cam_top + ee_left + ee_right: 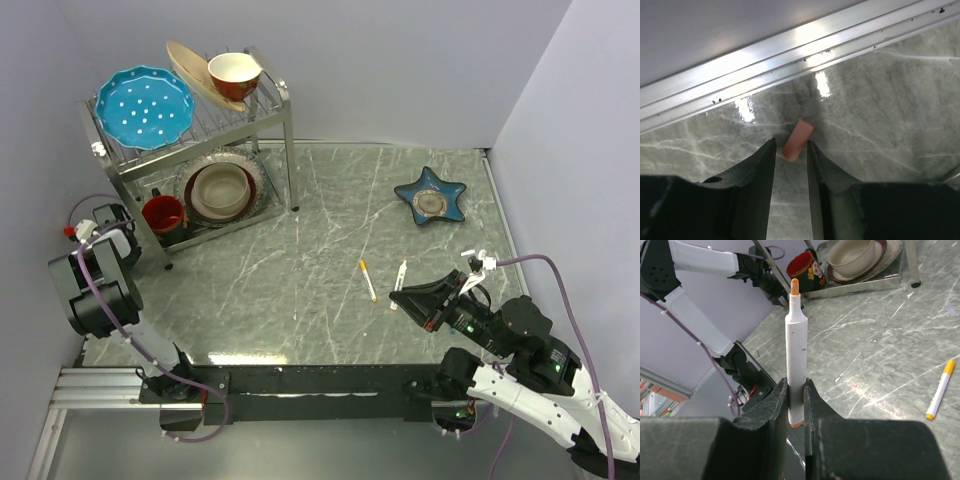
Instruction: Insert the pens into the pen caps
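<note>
We have the right claw (796, 390) clamped on the orange pen (795, 345), long axis straight out, nib (794, 286) aimed at the back wall. The left 1 pinches the cap (799, 137) by its near end, well apart.

Both the left arm (95, 290) and right arm (525, 330) pair black joint housings with white link shells. A purple cable (525, 259) trails each. The right gripper (796, 385) has matte black, wedge-shaped fingers (771, 412).
</note>
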Available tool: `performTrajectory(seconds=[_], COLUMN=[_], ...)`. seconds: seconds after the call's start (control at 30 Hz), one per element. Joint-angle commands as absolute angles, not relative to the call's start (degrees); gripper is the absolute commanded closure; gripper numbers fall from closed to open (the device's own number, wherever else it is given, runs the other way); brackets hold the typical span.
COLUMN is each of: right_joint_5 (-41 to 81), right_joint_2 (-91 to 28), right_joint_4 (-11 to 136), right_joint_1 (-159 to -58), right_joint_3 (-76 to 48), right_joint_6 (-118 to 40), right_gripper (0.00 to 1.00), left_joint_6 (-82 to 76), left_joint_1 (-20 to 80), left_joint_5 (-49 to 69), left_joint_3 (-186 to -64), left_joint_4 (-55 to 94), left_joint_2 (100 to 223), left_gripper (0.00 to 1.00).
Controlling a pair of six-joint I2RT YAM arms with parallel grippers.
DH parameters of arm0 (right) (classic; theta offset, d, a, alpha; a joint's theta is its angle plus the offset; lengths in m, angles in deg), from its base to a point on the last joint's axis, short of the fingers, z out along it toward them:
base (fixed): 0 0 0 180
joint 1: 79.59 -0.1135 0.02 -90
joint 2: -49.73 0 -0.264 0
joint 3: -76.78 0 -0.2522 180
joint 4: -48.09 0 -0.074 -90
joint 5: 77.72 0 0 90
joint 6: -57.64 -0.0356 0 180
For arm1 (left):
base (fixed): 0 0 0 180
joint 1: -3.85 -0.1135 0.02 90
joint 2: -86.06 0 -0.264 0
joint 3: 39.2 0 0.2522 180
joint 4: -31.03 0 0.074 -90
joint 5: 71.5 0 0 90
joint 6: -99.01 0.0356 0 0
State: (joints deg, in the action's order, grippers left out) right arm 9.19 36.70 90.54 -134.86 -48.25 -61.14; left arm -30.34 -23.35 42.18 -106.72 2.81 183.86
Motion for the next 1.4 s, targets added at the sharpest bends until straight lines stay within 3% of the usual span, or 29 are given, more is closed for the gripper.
performTrajectory(seconds=[0.0, 0.17, 0.3, 0.37, 0.47, 0.93, 1.2, 1.37], right_joint_5=[8.06, 7.8, 7.8, 7.8, 7.89, 7.36, 4.73, 7.88], right_joint_2=[37.17, 37.16, 37.08, 36.99, 37.08, 41.03, 39.54, 32.35], right_joint_4=[89.54, 89.54, 89.36, 89.71, 90.85, 94.37, 92.54, 88.58], right_joint_1=[-135.14, -135.05, -135.14, -135.05, -135.14, -134.96, -135.05, -135.05], right_joint_3=[-46.13, -46.13, -45.95, -45.69, -44.81, -44.46, -47.7, -48.76], right_joint_6=[-60.23, -60.23, -60.4, -60.4, -60.75, -63.74, -64.53, -65.59], right_gripper=[1.0, 1.0, 1.0, 1.0, 1.0, 1.0, 1.0, 1.0], left_joint_6=[-28.96, -29.22, -30.27, -30.89, -32.64, -42.66, -45.74, -48.37], left_joint_1=[-23.57, -23.57, -23.49, -23.48, -23.57, -18.13, -10.15, -6.0], left_joint_5=[42.05, 42.75, 42.49, 42.32, 42.14, 34.76, 27.29, 23.61], left_joint_3=[-109.29, -110.0, -109.39, -108.77, -107.28, -87.25, -79.94, -78.98], left_joint_4=[3.56, 2.6, 1.54, 1.1, -0.83, -4.17, -6.89, -7.88], left_joint_2=[185.55, 186.87, 186.43, 185.21, 183.1, 163.52, 150.67, 143.2], left_gripper=[0.65, 0.7, 0.82, 0.94, 0.99, 0.99, 0.99, 0.99])
